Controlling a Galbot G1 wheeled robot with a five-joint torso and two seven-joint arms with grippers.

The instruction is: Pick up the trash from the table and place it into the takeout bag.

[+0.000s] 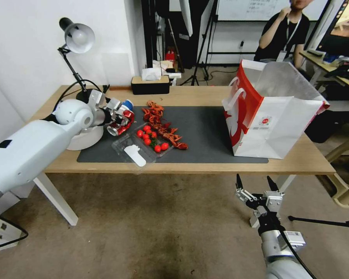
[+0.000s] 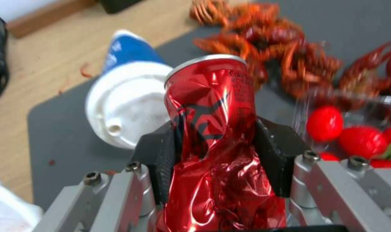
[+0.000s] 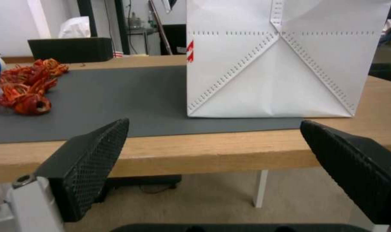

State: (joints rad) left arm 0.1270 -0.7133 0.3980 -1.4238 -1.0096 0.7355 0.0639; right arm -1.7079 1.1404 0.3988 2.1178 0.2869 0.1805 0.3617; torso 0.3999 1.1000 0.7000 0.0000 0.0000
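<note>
At the left end of the bench (image 1: 190, 97), over the dark mat, the left claw (image 2: 214, 145) is clamped across the middle of the crushed red can (image 2: 212, 106), just beside the blue-and-white lidded cup (image 2: 126, 103). The can looks light, thin and slick, so the dented waist seems the surest hold. Far right stands the takeout bag (image 1: 275, 116); the right claw (image 1: 256, 186) hangs wide open and empty in front of the bench edge.

Office-like lab: whiteboard (image 1: 260, 7), tripods (image 1: 199, 58), monitor (image 1: 347, 31).
</note>
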